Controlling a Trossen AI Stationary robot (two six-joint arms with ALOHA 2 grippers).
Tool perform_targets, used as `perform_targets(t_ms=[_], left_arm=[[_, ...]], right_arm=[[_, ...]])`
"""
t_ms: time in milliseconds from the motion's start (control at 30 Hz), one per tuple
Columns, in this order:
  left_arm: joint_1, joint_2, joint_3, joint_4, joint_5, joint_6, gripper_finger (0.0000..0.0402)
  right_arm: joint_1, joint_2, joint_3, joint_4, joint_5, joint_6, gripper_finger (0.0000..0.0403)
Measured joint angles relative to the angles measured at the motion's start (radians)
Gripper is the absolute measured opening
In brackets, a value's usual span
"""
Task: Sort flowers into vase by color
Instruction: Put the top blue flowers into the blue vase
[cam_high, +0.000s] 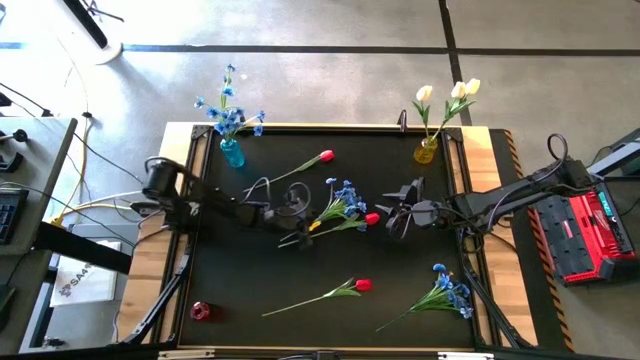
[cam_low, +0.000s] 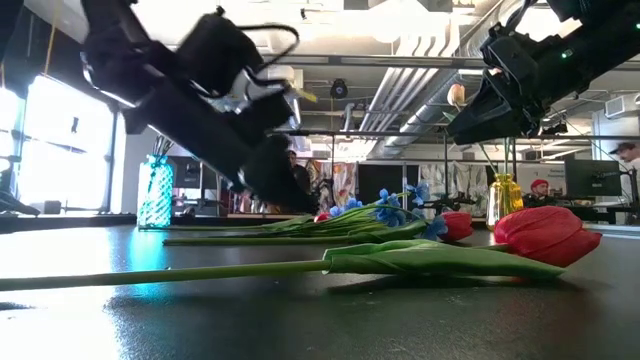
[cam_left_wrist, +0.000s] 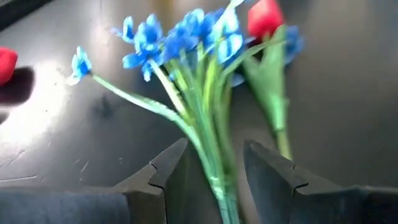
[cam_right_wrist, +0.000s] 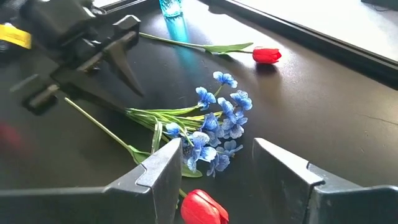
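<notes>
Blue spray (cam_high: 340, 203) at my surface's centre, left hand (cam_high: 292, 238) open astride its stems at 8 o'clock, right hand (cam_high: 393, 213) open at 3 o'clock.

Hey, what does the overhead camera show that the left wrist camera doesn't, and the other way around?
Only the high view shows the blue vase, the yellow vase, the small red vase, the right gripper and most of the outlying flowers. Only the left wrist view shows the left gripper open, its fingers on either side of the blue spray's stems. Both show that blue spray with a red tulip beside it.
</notes>
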Motion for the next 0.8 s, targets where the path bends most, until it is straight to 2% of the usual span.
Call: perform_targets(t_ms=[167,267,433,533,733,800], left_arm=[[0.028,0.043,0.052,-0.086,0.033,-0.016,0.0138],[0.042,0.057,0.062,-0.101,0.092,-0.008,0.0138],[0.045,0.066,0.067,-0.102,0.113,0.001,0.0124],[0.045,0.066,0.067,-0.105,0.114,0.001,0.0097],[0.044,0.065,0.067,-0.106,0.124,0.001,0.0017],[0.044,0.059,0.067,-0.106,0.124,0.001,0.0008]], right_arm=[[0.0,0.0,0.0,-0.007,-0.001,-0.004,0.0186],[0.0,0.0,0.0,-0.013,0.0,-0.004,0.0186],[0.0,0.0,0.0,-0.019,0.0,-0.001,0.0186],[0.0,0.0,0.0,-0.019,0.002,0.007,0.0186],[0.0,0.0,0.0,-0.018,0.03,0.029,0.0186],[0.0,0.0,0.0,-0.018,0.029,0.041,0.0186]])
